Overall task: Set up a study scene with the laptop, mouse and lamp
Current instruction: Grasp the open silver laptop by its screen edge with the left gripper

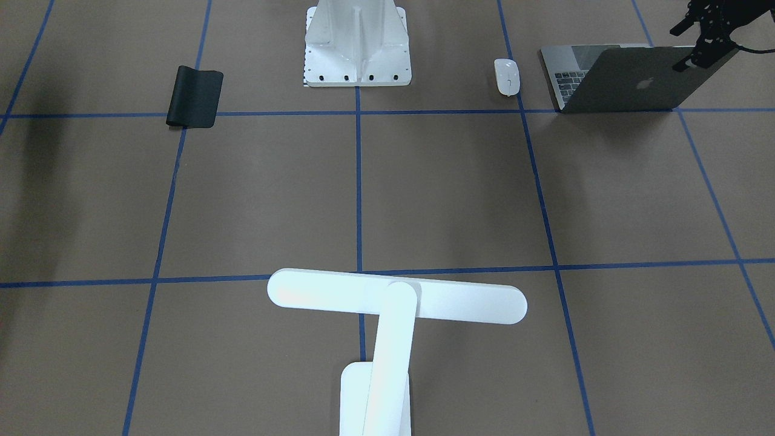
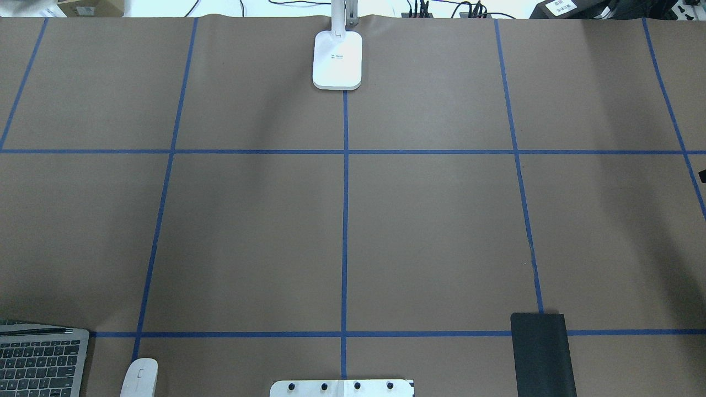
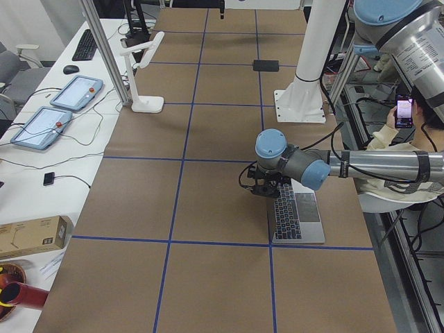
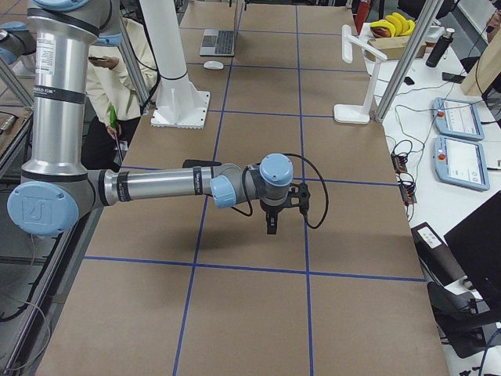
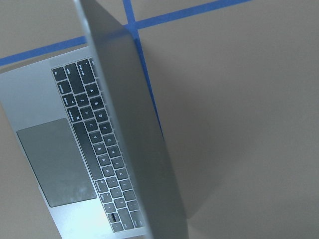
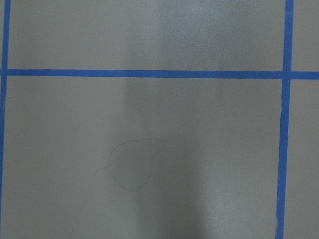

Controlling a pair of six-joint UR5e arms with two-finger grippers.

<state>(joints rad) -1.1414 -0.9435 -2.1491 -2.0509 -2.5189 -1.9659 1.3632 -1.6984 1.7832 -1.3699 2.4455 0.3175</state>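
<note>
The laptop (image 1: 629,82) stands partly open at the table's near-left corner, its apple-logo lid raised; its keyboard shows in the overhead view (image 2: 38,361) and the left wrist view (image 5: 99,144). My left gripper (image 1: 690,60) sits at the lid's top corner, one finger on the lid's outer face, and is wide open. The white mouse (image 1: 507,77) lies beside the laptop. The lamp (image 1: 396,297) stands at the far middle edge, base (image 2: 337,59) on the table. My right gripper (image 4: 272,227) hovers low over bare table; it is open.
A thin black mat (image 1: 195,97) lies at the near right of the robot. The white bolted pedestal (image 1: 357,42) stands at the robot's base. Blue tape lines grid the brown table (image 2: 441,231). A seated person shows behind the robot in the left side view (image 3: 406,132).
</note>
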